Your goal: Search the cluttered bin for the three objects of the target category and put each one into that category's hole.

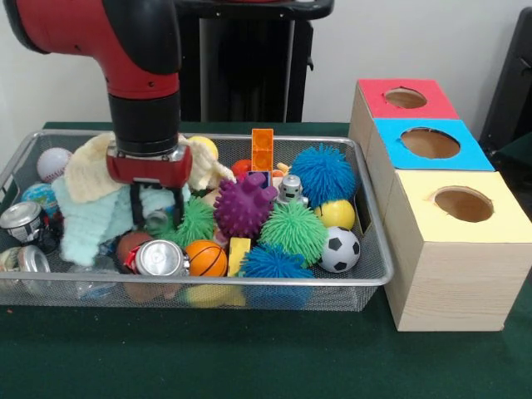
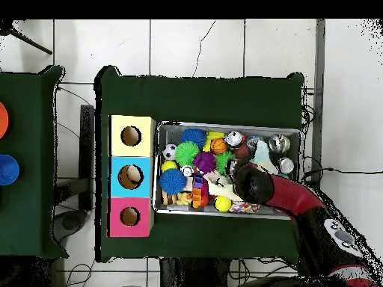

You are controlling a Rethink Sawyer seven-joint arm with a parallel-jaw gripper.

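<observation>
The robot arm (image 1: 125, 50) is fat and round, shiny red with black parts, with a silver ring above its red wrist.

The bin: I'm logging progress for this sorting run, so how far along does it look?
Early, by the look of it. The wire bin is crowded with balls, cans and cloths, and nothing shows in the red hole, blue hole or yellow hole, though their insides are dark. The tool is down among the pale green cloth and cans; its grip is hidden. All three placements seem left.
</observation>
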